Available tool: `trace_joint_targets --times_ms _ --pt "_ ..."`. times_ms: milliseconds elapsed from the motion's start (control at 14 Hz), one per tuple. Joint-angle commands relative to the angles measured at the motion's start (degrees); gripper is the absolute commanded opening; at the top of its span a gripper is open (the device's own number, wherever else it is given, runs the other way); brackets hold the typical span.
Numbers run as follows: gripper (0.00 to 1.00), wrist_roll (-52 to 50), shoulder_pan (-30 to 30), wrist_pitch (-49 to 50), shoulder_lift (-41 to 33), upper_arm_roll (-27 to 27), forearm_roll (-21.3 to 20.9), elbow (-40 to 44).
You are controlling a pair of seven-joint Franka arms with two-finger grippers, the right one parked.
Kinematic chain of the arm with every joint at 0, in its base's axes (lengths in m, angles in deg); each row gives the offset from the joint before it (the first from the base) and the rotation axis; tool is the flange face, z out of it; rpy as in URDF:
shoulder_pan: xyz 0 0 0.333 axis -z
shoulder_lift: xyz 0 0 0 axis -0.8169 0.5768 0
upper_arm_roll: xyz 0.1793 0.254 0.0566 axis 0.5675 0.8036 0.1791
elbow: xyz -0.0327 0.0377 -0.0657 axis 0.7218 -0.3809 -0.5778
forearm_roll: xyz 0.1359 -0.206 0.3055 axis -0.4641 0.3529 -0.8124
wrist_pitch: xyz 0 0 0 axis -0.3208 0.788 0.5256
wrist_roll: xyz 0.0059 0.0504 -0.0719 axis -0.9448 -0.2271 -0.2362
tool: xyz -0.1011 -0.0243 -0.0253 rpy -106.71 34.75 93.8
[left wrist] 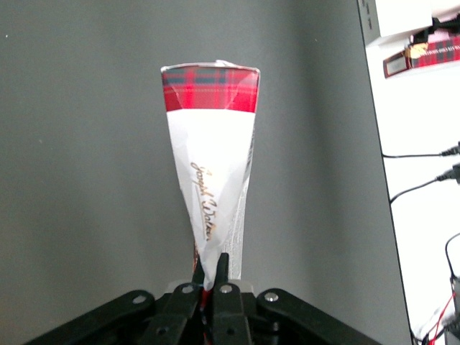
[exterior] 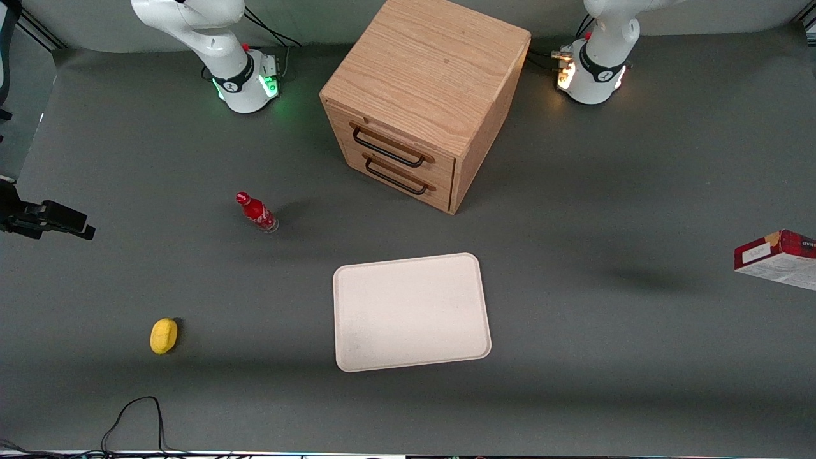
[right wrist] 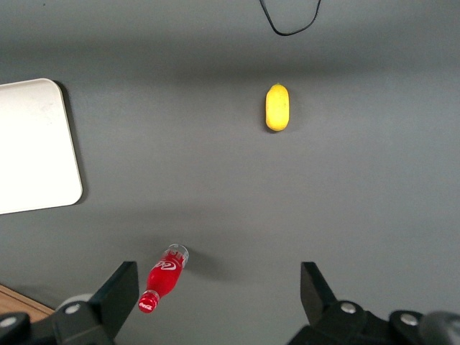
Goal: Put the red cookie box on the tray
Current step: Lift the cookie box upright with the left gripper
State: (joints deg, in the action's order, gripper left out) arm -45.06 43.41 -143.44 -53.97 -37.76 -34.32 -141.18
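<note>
The red cookie box [exterior: 776,257] hangs in the air toward the working arm's end of the table, at the edge of the front view, with its shadow on the grey mat below. In the left wrist view my gripper [left wrist: 210,270] is shut on one end of the box [left wrist: 209,136], which juts straight out from the fingers, tartan end farthest from them. The gripper itself is outside the front view. The cream tray [exterior: 411,312] lies flat and bare near the middle of the table, well apart from the box.
A wooden two-drawer cabinet [exterior: 424,102] stands farther from the front camera than the tray. A small red bottle [exterior: 256,212] and a yellow object [exterior: 163,335] sit toward the parked arm's end. A black cable [exterior: 137,414] loops at the table's near edge.
</note>
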Motion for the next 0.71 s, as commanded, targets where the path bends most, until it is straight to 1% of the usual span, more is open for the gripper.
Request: trace_joint_targets --times_ms 0,143,214,357,643 --pt "0.0 1.0 1.6 1.5 -1.2 -2.8 -0.6 -0.7" --pt "0.0 5.1 3.8 2.8 -1.5 -5.7 -0.7 -0.7" --pt "0.0 6.8 6.2 3.7 -2.0 -6.2 -0.8 -0.6" --pt "0.0 7.0 14.0 4.4 -1.9 -5.9 -4.1 -0.7" --pt "0.0 7.5 27.2 3.4 -0.1 -5.9 -4.3 -0.7"
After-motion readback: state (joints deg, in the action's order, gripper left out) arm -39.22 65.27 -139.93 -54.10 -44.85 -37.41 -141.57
